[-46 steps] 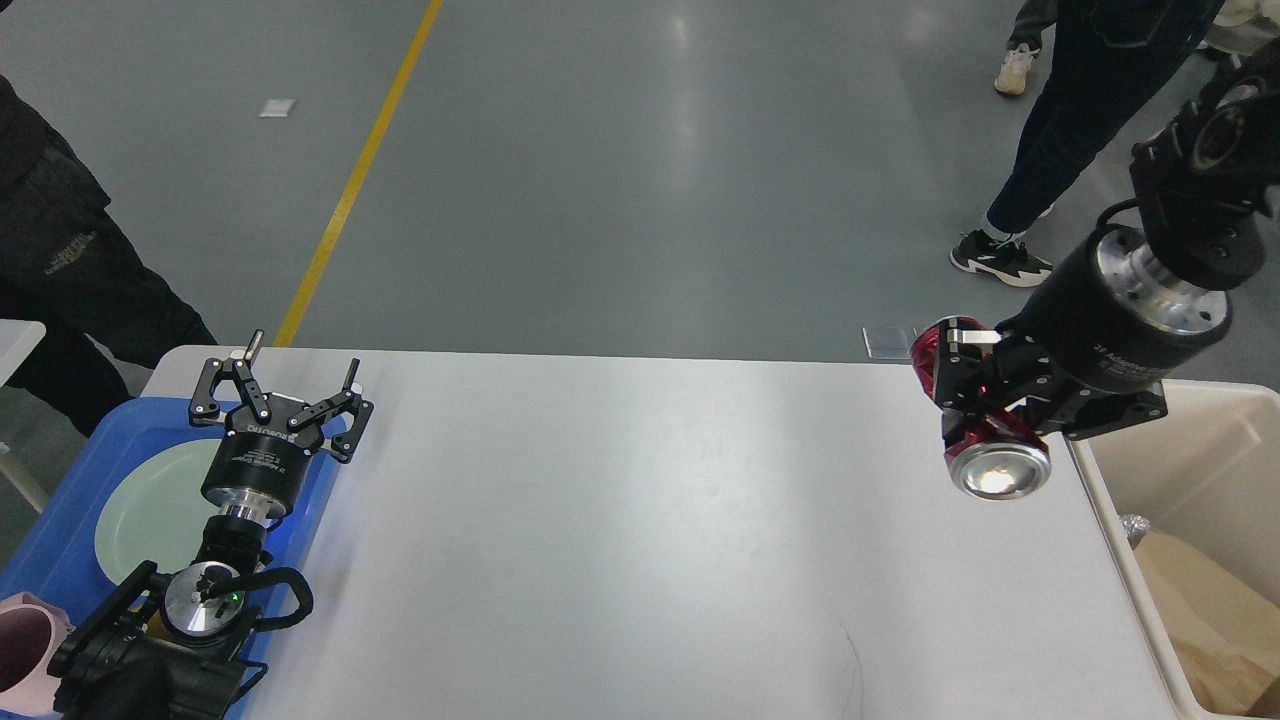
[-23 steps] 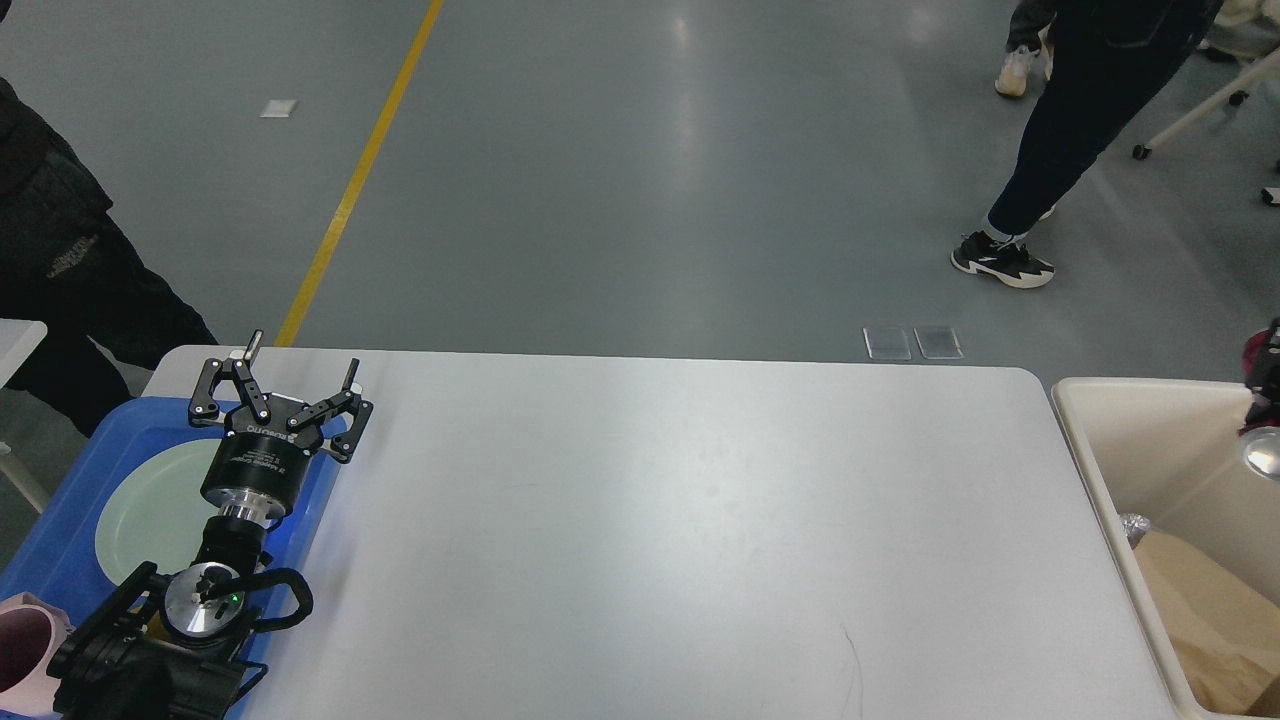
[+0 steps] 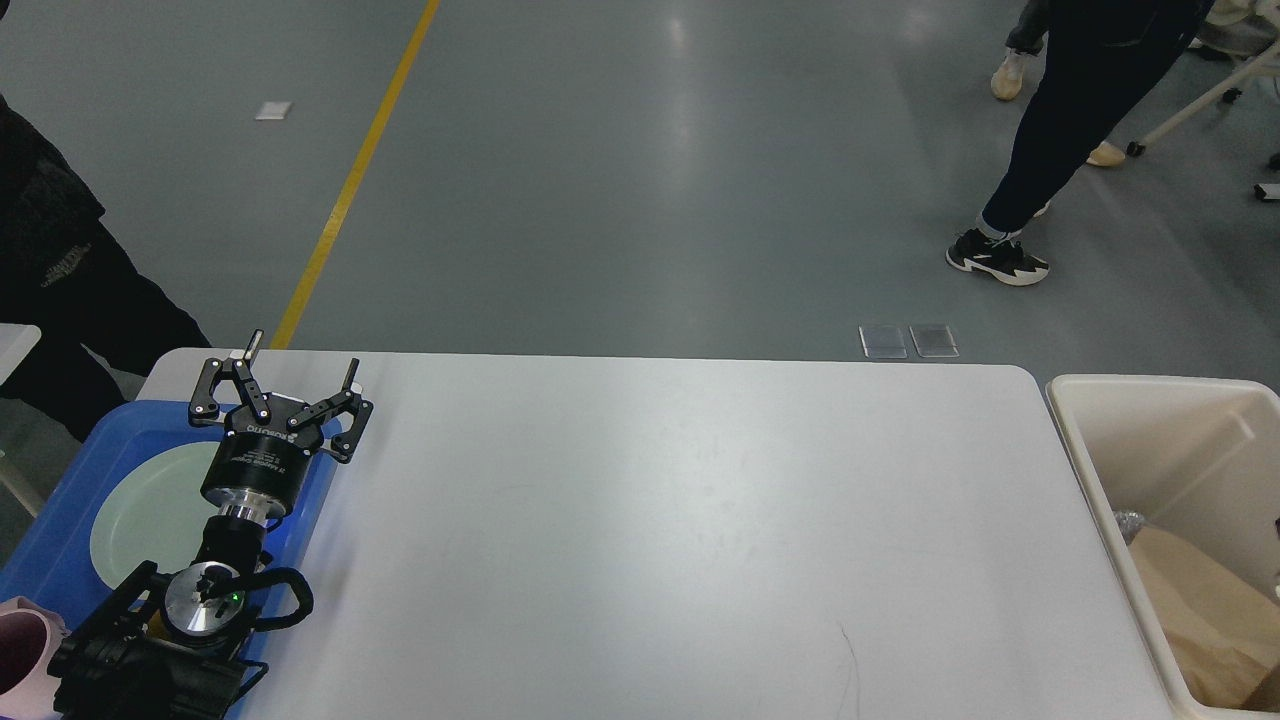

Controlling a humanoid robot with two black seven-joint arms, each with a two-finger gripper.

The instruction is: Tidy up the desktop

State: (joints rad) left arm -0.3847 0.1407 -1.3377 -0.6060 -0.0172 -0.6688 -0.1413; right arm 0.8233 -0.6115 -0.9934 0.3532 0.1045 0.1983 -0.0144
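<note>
The desktop [image 3: 680, 520] is a large white tabletop with rounded corners that fills the middle of the head view, and nothing lies on its white surface. My left gripper [image 3: 300, 362] hovers over the table's far left corner, above the edge of the blue tray [image 3: 60, 560]. Its two fingers are spread apart with nothing between them. My right arm and its gripper are out of view.
In the blue tray lie a pale green plate [image 3: 150, 515] and a pink cup [image 3: 22, 650]. A cream bin [image 3: 1150, 430] holding brown paper stands off the table's right edge. People stand on the grey floor behind.
My right gripper, shut on a red can, swung right over the cream bin and then left the view with the can. The left arm stayed put.
</note>
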